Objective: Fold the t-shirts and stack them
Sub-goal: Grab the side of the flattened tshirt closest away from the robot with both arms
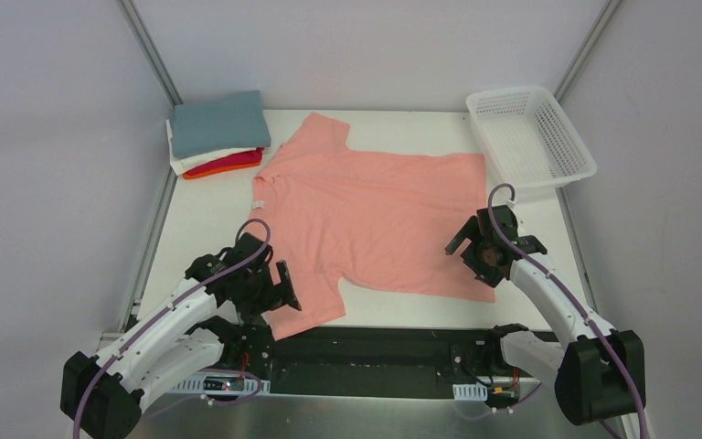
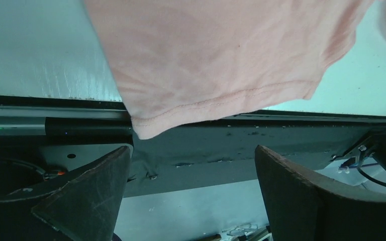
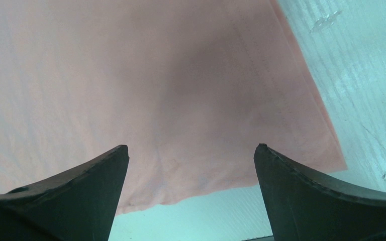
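A salmon-pink t-shirt point(image 1: 375, 215) lies spread flat on the white table, its collar to the left and its hem to the right. My left gripper point(image 1: 272, 294) is open and empty at the near sleeve, whose hem point(image 2: 221, 98) hangs over the table's front edge. My right gripper point(image 1: 486, 247) is open and empty just above the near hem corner point(image 3: 206, 125). A stack of folded shirts sits at the back left, grey-blue point(image 1: 219, 123) on top, then white, red and orange point(image 1: 228, 163).
A white plastic lattice basket point(image 1: 530, 137) stands at the back right. The black base rail point(image 1: 375, 347) runs along the table's near edge. Grey walls close in both sides.
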Controlling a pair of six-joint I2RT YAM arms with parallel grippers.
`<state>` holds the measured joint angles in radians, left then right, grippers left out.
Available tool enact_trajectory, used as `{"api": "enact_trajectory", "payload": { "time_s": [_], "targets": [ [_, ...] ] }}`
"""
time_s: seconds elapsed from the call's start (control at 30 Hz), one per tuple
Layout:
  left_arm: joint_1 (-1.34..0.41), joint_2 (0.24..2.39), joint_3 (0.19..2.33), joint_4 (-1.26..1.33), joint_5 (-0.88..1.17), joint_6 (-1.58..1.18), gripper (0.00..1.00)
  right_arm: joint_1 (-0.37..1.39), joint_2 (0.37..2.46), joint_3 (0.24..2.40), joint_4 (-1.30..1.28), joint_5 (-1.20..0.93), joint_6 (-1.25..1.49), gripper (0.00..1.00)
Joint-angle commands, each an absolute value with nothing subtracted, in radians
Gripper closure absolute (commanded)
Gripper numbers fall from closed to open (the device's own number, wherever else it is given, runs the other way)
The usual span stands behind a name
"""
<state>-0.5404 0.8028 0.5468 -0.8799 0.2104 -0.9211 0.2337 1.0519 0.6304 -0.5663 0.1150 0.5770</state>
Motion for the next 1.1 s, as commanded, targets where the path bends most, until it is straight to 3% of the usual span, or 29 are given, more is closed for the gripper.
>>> {"api": "enact_trajectory", "payload": {
  "time_s": [0.0, 0.1, 0.4, 0.57, 0.63, 0.73, 1.07],
  "targets": [
    [-0.585, 0.788, 0.514, -0.97, 0.218, -1.014, 0.1, 0.23, 1.034, 0.621, -0.566, 0.119, 0.598, 0.0],
    [-0.611, 0.811, 0.5, -0.955, 0.187, -1.037, 0.2, 0.23, 1.035, 0.621, -0.552, 0.124, 0.601, 0.01],
    [-0.655, 0.946, 0.455, -0.807, 0.108, -1.042, 0.37, 0.231, 1.043, 0.606, -0.523, 0.115, 0.6, 0.0],
    [-0.655, 0.981, 0.421, -0.706, 0.091, -1.047, 0.56, 0.23, 1.022, 0.602, -0.525, 0.121, 0.598, 0.01],
    [-0.655, 0.986, 0.401, -0.667, 0.1, -1.05, 0.69, 0.23, 1.009, 0.601, -0.53, 0.135, 0.597, 0.01],
    [-0.655, 0.982, 0.397, -0.662, 0.109, -1.039, 1.0, 0.229, 0.992, 0.601, -0.538, 0.142, 0.597, 0.0],
    [-0.655, 0.871, 0.448, -0.661, 0.185, -0.991, 1.0, 0.203, 0.93, 0.649, -0.855, 0.272, 0.744, 0.0]
  ]
}}
